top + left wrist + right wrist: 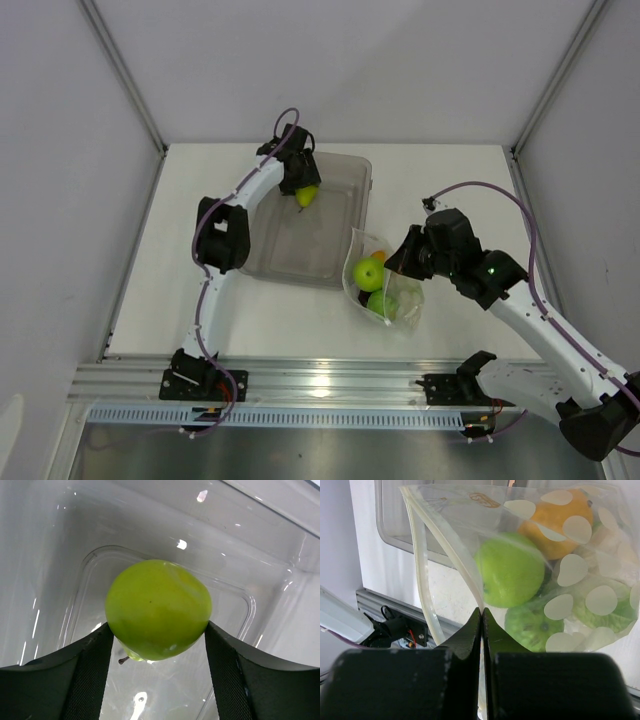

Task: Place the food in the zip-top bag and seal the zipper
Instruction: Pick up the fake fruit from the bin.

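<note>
A round green fruit (157, 609) sits between my left gripper's (159, 627) two fingers (95, 650), which touch it on both sides, low inside the grey tray (340, 170). From above, that left gripper (303, 190) is at the tray's far end. The clear zip-top bag (570, 570) stands with its mouth open towards the tray and holds two green fruits (510, 570), an orange fruit (555, 515) and a white-and-green piece (605, 610). My right gripper (482, 611) is shut on the bag's mouth edge, on the zipper strip (420, 570). The bag (400, 300) lies right of the tray.
The tray's translucent walls (50, 555) rise close around the left gripper. An aluminium rail (320, 385) with both arm bases runs along the near table edge. White walls enclose the table on three sides.
</note>
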